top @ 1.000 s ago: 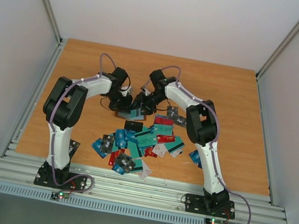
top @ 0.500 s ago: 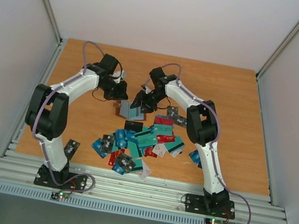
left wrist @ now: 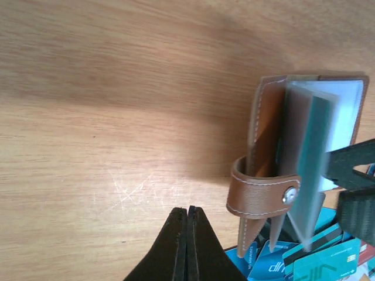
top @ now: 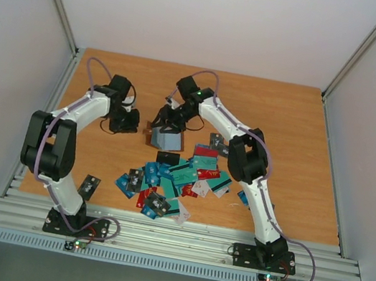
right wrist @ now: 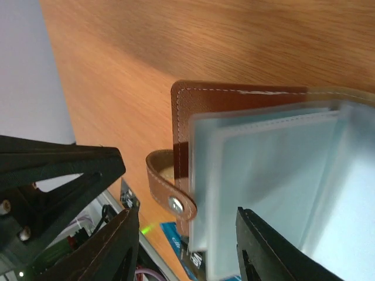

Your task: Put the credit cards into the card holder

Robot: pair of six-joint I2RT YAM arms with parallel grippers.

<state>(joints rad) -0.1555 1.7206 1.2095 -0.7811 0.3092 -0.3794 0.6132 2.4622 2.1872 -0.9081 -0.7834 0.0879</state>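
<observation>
My left gripper (left wrist: pixel 187 229) has backed off to the left, jaws pressed together on nothing. That leaves the card holder (left wrist: pixel 270 137) to my right gripper (right wrist: pixel 184 222) alone, which is half closed around its clear sleeves and props it open on the tabletop (top: pixel 287 114). The holder stands to the right of the left gripper, apart from it. The loose credit cards (top: pixel 183 176) wait in front of both grippers, so I judge loading isn't finished.

Overhead view: we see bright, even, diffuse light on the tabletop (top: pixel 306 132), with only faint, soft-edged shadows. Left wrist view: a broad soft shadow band crosses the wood, and the card holder (left wrist: pixel 266 117) shows clear sleeves (left wrist: pixel 343 117) smeared by blur. Right wrist view: we find the sleeves hazy, the stitching (right wrist: pixel 234 89) sharper.
</observation>
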